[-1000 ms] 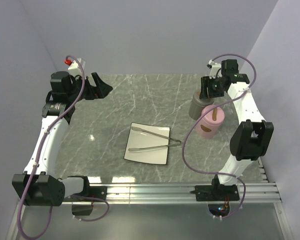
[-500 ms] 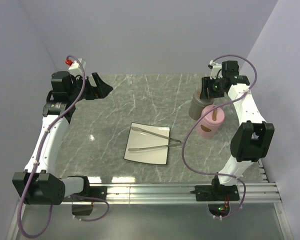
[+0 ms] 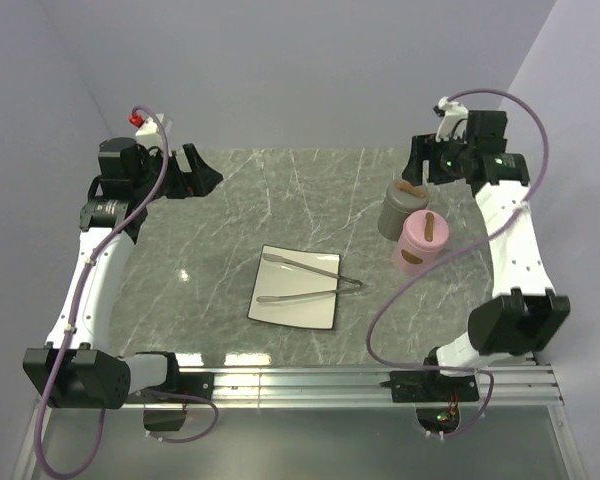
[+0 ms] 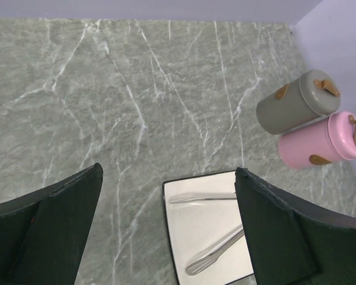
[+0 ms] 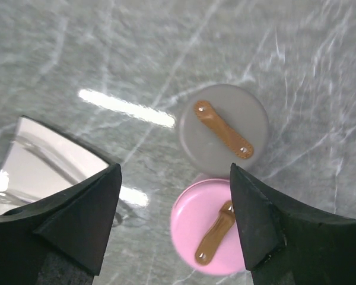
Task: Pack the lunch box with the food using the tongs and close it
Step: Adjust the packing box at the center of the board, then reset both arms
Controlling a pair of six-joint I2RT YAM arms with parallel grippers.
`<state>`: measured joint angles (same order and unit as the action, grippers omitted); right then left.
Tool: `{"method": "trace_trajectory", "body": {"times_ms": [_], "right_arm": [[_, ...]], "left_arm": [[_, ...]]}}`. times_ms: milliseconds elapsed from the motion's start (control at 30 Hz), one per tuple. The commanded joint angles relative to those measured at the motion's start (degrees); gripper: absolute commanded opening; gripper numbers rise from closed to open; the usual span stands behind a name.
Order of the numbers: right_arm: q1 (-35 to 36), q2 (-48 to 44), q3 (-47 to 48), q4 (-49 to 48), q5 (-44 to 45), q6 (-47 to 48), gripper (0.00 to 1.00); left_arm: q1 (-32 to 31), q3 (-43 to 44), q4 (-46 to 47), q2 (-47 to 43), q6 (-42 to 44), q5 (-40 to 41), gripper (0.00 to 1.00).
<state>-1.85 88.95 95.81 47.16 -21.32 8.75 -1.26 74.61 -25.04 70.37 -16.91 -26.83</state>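
The silver tongs [image 3: 310, 280] lie on the white square plate [image 3: 295, 312] at mid-table, their arms spread toward the left; the left wrist view shows their tips [image 4: 216, 255] on the plate [image 4: 190, 219]. The lunch box shows as two lidded cylinders with brown straps, a grey one [image 3: 402, 208] and a pink one [image 3: 418, 245], standing side by side at the right. No food is in view. My right gripper [image 3: 428, 165] hangs open above and behind the cylinders, holding nothing; its view looks down on the grey lid [image 5: 225, 127] and pink lid [image 5: 210, 228]. My left gripper [image 3: 195, 172] is open and empty at the far left.
The grey marble table ends at walls behind and to the right, close to the cylinders. The plate's corner [image 5: 41, 154] shows at the left of the right wrist view. A metal rail [image 3: 380, 378] runs along the near edge.
My right gripper has risen and drawn back to the right, away from the grey cylinder's lid, and its jaws have spread wider. The left arm, plate and tongs have not moved.
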Motion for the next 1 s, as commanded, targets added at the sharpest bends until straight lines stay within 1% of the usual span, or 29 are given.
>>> {"method": "trace_trajectory", "body": {"times_ms": [0,133,233,267,300,400,567,667,833,967], "right_arm": [[0.35,-9.11,1.94,-0.22,-4.34,-1.72,0.81],[0.35,-16.69,-3.51,-0.84,-7.50,-3.47,0.85],[0.44,-23.36,-12.72,-3.72,-10.14,-5.50,0.86],[0.44,-25.12,-15.45,-4.96,-10.40,-5.94,0.87],[0.44,-28.36,-20.52,-5.93,-10.76,-6.20,0.87],[0.44,-33.12,-27.84,-7.87,-11.37,-6.20,0.88],[0.44,-39.01,-36.11,-8.40,-12.95,-5.59,0.89],[0.44,-40.60,-38.85,-8.75,-13.74,-5.59,0.90],[0.35,-42.71,-40.44,-9.45,-14.45,-6.03,0.90],[0.35,-44.21,-41.23,-9.89,-14.45,-6.38,0.90]], "left_arm": [[0.38,3.26,-3.79,-0.67,3.46,1.08,0.99],[0.38,3.70,-7.04,-1.02,5.30,0.46,0.99],[0.38,2.04,-8.89,-1.99,8.20,0.72,0.99],[0.38,0.20,-9.15,-3.03,8.99,0.90,0.99],[0.38,-0.86,-9.15,-3.83,10.39,1.08,0.99],[0.38,-5.78,-8.63,-7.78,12.94,2.75,0.99],[0.38,-10.18,-9.94,-12.79,15.41,5.38,0.99],[0.38,-12.72,-10.03,-15.25,15.76,5.73,0.99],[0.38,-16.59,-9.50,-18.33,15.41,6.44,0.99],[0.38,-16.08,-10.12,-19.83,15.67,6.53,1.00]]}}
